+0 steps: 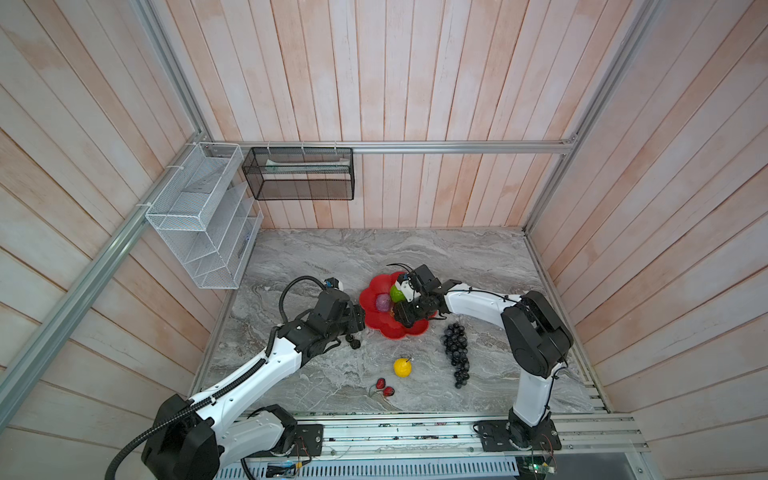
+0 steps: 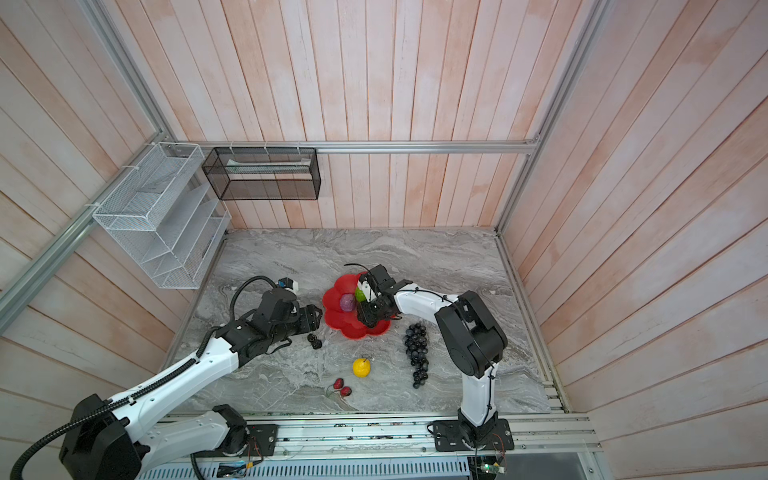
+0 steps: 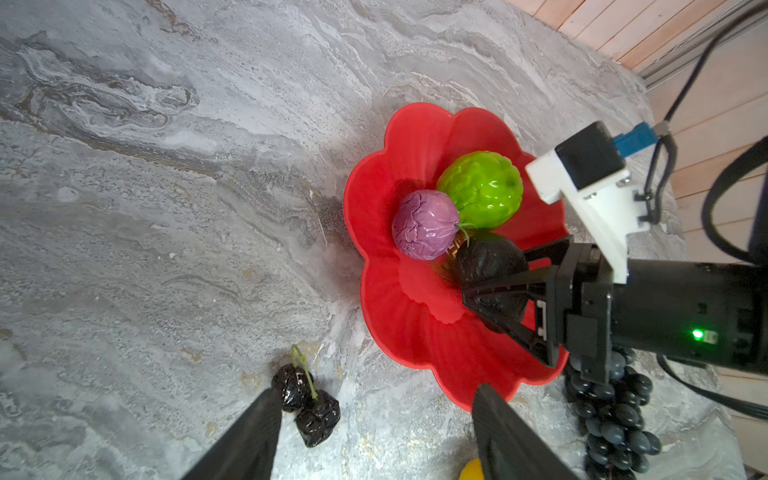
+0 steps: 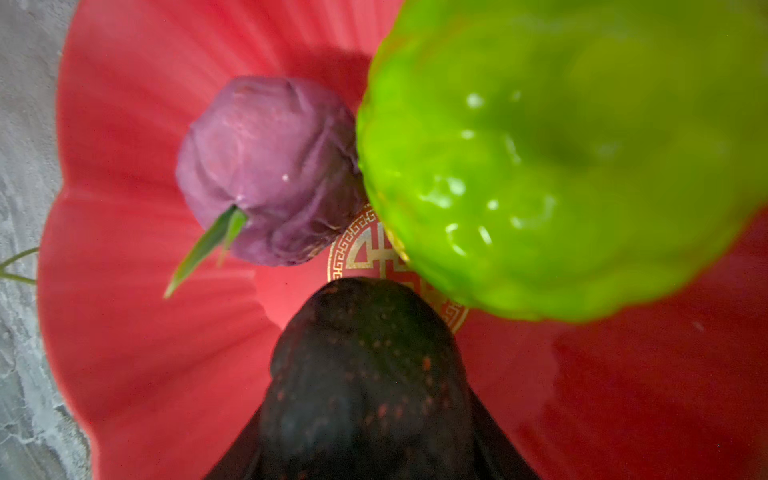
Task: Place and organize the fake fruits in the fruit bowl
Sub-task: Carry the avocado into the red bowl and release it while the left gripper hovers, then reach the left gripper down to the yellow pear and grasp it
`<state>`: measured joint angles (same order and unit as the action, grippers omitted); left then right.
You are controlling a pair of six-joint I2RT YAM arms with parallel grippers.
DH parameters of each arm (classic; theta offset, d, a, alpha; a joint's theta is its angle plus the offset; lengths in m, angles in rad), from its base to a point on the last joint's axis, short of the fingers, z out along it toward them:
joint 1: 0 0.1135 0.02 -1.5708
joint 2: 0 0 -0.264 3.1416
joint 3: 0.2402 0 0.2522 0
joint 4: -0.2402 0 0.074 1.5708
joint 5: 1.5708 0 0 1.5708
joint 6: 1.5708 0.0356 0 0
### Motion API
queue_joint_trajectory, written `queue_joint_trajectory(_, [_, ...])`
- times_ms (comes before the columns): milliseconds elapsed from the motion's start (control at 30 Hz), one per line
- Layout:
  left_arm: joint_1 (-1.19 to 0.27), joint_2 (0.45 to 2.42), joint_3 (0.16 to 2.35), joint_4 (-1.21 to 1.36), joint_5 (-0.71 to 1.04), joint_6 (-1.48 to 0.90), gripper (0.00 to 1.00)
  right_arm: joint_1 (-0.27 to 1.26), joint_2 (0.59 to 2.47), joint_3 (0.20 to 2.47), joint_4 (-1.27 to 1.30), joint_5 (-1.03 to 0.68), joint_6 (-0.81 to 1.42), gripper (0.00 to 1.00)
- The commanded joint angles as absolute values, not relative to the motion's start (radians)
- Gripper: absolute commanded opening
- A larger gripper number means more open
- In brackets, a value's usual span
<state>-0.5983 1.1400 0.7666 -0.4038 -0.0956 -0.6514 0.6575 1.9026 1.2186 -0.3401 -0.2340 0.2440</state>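
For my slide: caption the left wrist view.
Right pincer holds dark avocado in red bowl beside purple fruit.

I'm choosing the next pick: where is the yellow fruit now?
In both top views the yellow lemon-like fruit lies on the marble tabletop, nearer the front edge than the red fruit bowl, between the red strawberries and the dark grape bunch.

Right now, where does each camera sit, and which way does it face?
Both top views: high up front, looking down on the marble table; both arms show.
Left wrist: on the left arm, facing the fruit bowl and small dark berries; its open jaws and the right arm's show.
Right wrist: close over the bowl, facing the dark avocado between its jaws.
Shared: both wrist views show the purple fruit and green ball.
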Motion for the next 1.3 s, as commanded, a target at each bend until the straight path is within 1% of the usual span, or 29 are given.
queue_joint_trajectory(0, [-0.6, 1.142, 0.786, -0.422, -0.125, -0.648, 0.75, 0.652, 1.912, 1.246, -0.33, -0.235, 0.256, 0.58])
queue_joint_trajectory(67, [-0.6, 1.148, 0.793, -0.422, -0.121, -0.646, 0.75, 0.653, 1.907, 1.237, -0.322, -0.234, 0.258, 0.63])
queue_joint_trajectory(267, [-0.6, 1.183, 0.818, -0.44, -0.065, -0.622, 0.77, 0.652, 1.865, 1.228, -0.318, -0.21, 0.249, 0.74])
queue_joint_trajectory(400, [-0.598, 1.208, 0.837, -0.469, -0.013, -0.62, 0.77, 0.652, 1.812, 1.231, -0.337, -0.201, 0.227, 0.77])
queue_joint_trajectory(567, [-0.61, 1.23, 0.823, -0.444, 0.102, -0.647, 0.77, 0.653, 1.697, 1.234, -0.386, -0.183, 0.188, 0.78])
queue_joint_trajectory(667, [-0.661, 1.254, 0.852, -0.492, 0.123, -0.623, 0.77, 0.652, 1.6, 1.18, -0.371, -0.148, 0.186, 0.79])
queue_joint_trajectory(800, [-0.764, 1.318, 0.927, -0.587, 0.161, -0.584, 0.77, 0.647, 1.486, 1.054, -0.266, -0.05, 0.215, 0.81])
queue_joint_trajectory(867, [-0.822, 1.349, 0.969, -0.631, 0.154, -0.562, 0.77, 0.629, 1.449, 1.012, -0.229, -0.03, 0.23, 0.81])
queue_joint_trajectory(967, [-0.867, 1.417, 1.044, -0.712, 0.166, -0.526, 0.78, 0.599, 1.395, 0.93, -0.159, -0.009, 0.253, 0.81])
queue_joint_trajectory(1067, [-0.92, 1.499, 1.131, -0.782, 0.145, -0.489, 0.78, 0.575, 1.344, 0.847, -0.084, 0.003, 0.276, 0.81])
queue_joint_trajectory(1167, [-1.005, 1.562, 1.189, -0.821, 0.094, -0.495, 0.81, 0.546, 1.31, 0.81, -0.066, 0.002, 0.27, 0.81])
queue_joint_trajectory(1267, [-1.042, 1.626, 1.233, -0.853, 0.069, -0.509, 0.81, 0.508, 1.274, 0.775, -0.055, 0.007, 0.276, 0.81])
